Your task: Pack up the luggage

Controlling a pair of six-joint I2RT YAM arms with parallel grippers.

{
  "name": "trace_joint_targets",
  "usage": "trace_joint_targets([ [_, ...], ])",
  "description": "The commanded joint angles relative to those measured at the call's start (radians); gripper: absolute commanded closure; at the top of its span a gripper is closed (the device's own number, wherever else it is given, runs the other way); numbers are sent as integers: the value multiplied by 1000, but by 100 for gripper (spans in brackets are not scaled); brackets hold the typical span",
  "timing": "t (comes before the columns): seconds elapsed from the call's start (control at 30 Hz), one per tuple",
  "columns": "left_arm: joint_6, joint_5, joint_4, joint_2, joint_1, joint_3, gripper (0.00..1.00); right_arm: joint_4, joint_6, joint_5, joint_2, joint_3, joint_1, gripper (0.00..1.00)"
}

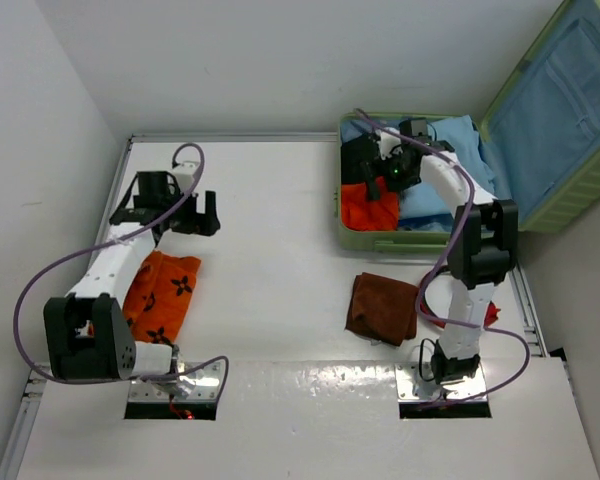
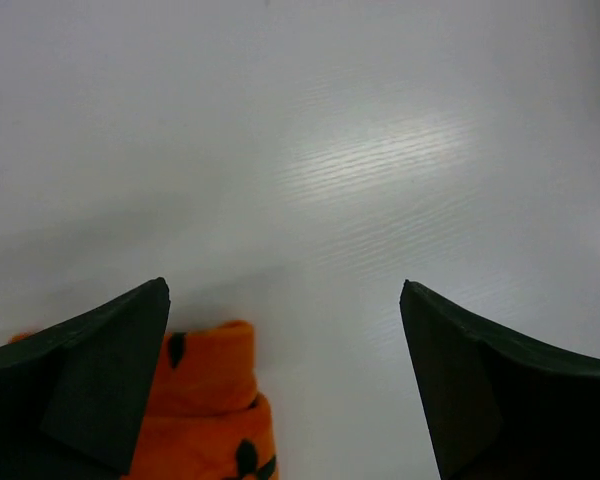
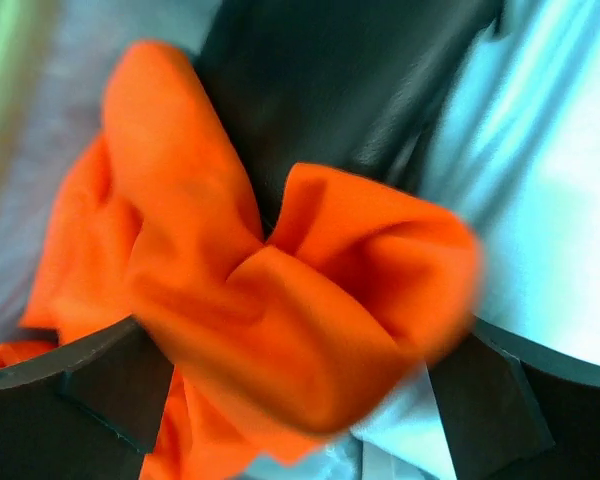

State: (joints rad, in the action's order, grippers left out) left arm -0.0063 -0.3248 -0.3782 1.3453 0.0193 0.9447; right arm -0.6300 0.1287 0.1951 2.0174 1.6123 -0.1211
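You see the luggage (image 1: 380,243) with a hard, ribbed light-green shell, plastic by its look, and a pale blue fabric lining (image 1: 570,100). The table (image 1: 270,200) is white, smooth and a little glossy, with a fine grain. The flowered orange cloth (image 1: 160,295) at the near left and the plain orange cloth (image 3: 280,300) look soft and matt. The brown towel (image 1: 383,308) looks plush. The black item (image 3: 350,90) has a leathery sheen.

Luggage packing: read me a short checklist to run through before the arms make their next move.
1. Luggage lid open: ok.
2. Right gripper jaws spread over the luggage: ok.
3. Orange cloth clear of the right fingers: cannot tell; it bulges between them, blurred.
4. Left gripper open, empty: ok.
5. Everything packed: not ok; patterned orange cloth and brown cloth lie on the table.
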Motion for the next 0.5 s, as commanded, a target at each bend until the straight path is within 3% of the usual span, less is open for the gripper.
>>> trace_joint_targets([
  [0.0,57,171,-172,-61,54,95,0,-66,-17,67,-127,86,26,2],
  [0.1,155,217,-305,-52,122,143,0,-115,-37,101,-239,119,25,0],
  [0.3,319,300,-563,109,226,242,3,-200,-66,185,-378,146,-2,0],
  [0.47,362,384,-602,133,404,291,4,-250,-121,331,-454,97,-18,0],
])
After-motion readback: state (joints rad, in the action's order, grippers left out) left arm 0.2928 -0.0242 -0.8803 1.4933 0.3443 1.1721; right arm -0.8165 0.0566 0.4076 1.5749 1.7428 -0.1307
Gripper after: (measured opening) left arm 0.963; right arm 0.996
